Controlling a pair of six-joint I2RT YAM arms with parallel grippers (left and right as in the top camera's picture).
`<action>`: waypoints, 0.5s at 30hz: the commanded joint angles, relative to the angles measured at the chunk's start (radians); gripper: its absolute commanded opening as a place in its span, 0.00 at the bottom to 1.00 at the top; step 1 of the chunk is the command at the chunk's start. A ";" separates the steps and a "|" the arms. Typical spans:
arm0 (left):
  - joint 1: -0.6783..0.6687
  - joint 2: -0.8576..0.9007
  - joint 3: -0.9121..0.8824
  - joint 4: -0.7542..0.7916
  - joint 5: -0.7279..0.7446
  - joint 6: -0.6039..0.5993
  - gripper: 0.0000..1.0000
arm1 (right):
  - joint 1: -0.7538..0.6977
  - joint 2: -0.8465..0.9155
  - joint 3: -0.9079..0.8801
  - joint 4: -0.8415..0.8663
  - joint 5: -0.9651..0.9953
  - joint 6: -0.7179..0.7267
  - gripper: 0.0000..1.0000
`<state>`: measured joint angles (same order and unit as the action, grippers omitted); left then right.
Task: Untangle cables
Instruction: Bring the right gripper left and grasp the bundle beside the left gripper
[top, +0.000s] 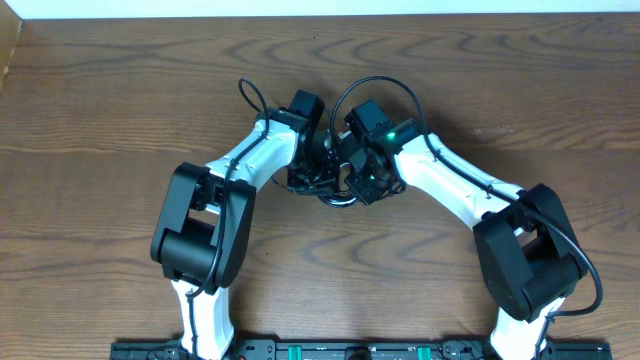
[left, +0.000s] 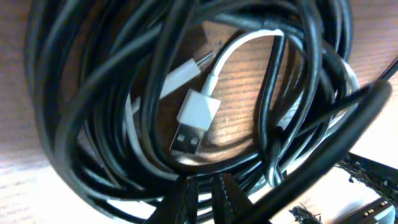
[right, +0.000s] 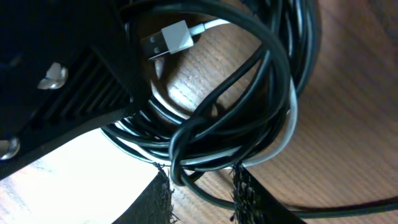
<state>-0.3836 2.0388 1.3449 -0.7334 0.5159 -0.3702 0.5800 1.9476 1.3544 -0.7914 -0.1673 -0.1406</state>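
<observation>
Cables (left: 74, 106) bunched on table (top: 100, 110), well apart from edges.

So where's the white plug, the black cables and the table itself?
white plug (left: 199, 111): left wrist view, on its white casing.
black cables (left: 74, 93): left wrist view, on the coiled loops at the left.
table (top: 100, 100): overhead view, on bare wood at the upper left.

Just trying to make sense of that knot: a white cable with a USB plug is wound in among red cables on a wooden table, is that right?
Not quite: the other cables are black, not red. The left wrist view shows the white cable, USB plug and all, wound in among black cables on the wooden table.
</observation>
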 joint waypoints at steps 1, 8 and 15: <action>-0.001 0.049 -0.004 0.018 -0.031 -0.009 0.17 | 0.017 -0.010 -0.010 -0.002 -0.047 -0.067 0.29; -0.001 0.056 -0.004 0.029 -0.031 -0.009 0.17 | 0.017 -0.010 -0.031 0.013 -0.042 -0.104 0.27; 0.009 0.056 -0.004 0.034 -0.069 -0.078 0.12 | 0.016 -0.010 -0.034 0.037 -0.048 -0.092 0.22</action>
<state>-0.3798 2.0670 1.3449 -0.7139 0.5140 -0.3996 0.5766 1.9476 1.3331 -0.7605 -0.1642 -0.1932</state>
